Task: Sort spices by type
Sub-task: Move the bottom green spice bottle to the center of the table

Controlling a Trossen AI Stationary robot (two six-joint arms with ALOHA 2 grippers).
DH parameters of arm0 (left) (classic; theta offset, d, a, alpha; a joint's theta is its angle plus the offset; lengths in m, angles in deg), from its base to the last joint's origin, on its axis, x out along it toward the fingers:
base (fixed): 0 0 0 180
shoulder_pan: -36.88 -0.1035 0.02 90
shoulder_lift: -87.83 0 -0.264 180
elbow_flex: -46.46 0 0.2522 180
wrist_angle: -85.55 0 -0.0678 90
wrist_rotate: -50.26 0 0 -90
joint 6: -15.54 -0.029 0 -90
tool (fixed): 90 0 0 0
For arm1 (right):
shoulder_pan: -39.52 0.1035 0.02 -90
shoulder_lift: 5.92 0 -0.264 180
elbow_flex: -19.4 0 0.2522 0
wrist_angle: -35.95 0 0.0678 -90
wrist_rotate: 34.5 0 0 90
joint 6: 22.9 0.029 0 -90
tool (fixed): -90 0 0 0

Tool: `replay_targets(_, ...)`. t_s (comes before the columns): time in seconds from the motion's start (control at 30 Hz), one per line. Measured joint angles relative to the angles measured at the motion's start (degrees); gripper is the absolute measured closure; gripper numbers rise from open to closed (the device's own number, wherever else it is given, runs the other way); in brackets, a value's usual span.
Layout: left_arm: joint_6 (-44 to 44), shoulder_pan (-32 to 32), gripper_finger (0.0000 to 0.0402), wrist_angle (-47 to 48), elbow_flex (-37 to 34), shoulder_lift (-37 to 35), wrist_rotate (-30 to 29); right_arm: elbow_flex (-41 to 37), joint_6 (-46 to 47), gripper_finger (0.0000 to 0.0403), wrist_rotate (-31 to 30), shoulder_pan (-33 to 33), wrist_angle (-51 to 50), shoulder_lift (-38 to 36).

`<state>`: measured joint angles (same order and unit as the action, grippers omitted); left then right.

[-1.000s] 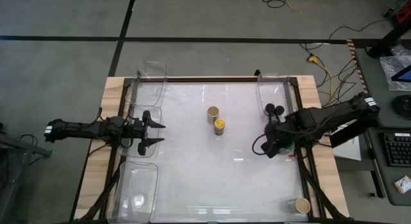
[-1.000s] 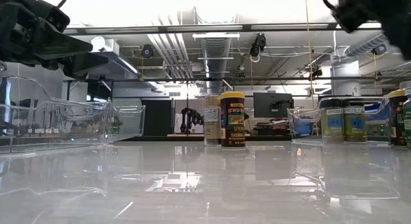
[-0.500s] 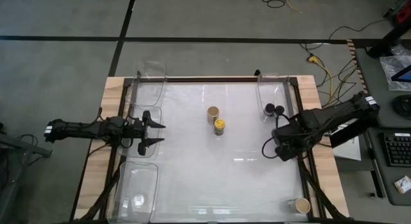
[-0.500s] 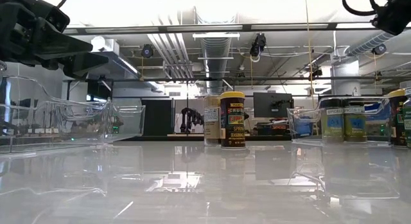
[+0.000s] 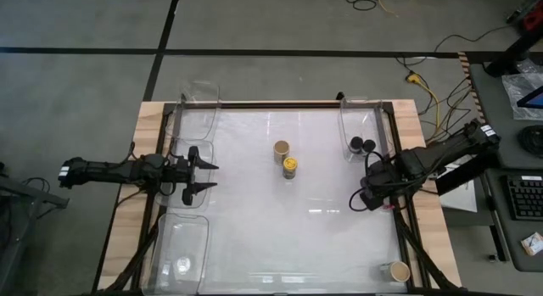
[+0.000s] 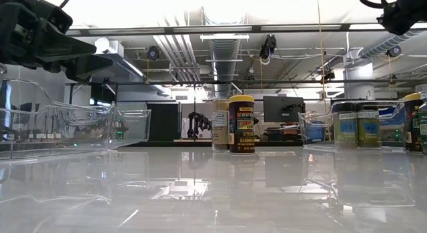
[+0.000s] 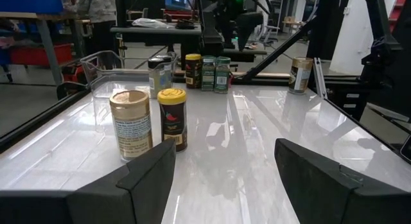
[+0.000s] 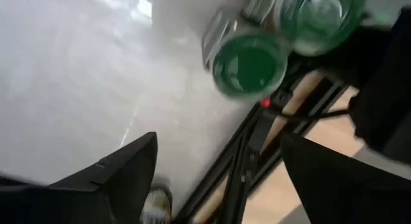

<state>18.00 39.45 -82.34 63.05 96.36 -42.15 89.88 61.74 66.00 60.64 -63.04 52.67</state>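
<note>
Sorting is judged partly done: black-lidded jars [image 5: 361,144] are seen in the right bin [image 5: 357,118], two jars [image 5: 286,158] are left mid-table, one tan jar [image 5: 397,270] is stranded at the near right corner, while the right gripper [image 5: 373,192] and left gripper [image 5: 200,175] are held released, empty

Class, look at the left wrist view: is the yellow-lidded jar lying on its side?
No. The yellow-lidded jar stands upright on the table beside the tan-lidded jar.

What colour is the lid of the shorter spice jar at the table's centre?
Yellow; the small cylindrical jar's lid shows best in the left wrist view.
</note>
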Motion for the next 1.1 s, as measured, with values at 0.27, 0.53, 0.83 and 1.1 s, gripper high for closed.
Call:
replay_targets(0.27, 0.0, 0.0, 0.0151, 0.0, 0.02, 0.02, 0.0, -0.65, 5.15, 0.0064, -1.73, -0.13, -5.06, -0.1)
replay_targets(0.53, 0.0, 0.0, 0.0151, 0.02, 0.0, 0.0, 0.0, -4.04, 6.11, 0.0075, -2.14, -0.13, -1.59, -0.74)
replay_targets(0.83, 0.0, 0.0, 0.0151, 0.0, 0.01, 0.01, 0.0, -7.17, 7.12, 0.0095, -4.47, -0.13, 2.25, -1.51)
replay_targets(1.1, 0.0, 0.0, 0.0151, 0.01, 0.0, 0.01, 0.02, -9.12, 8.44, 0.0102, -6.07, -0.13, 3.36, -1.9)
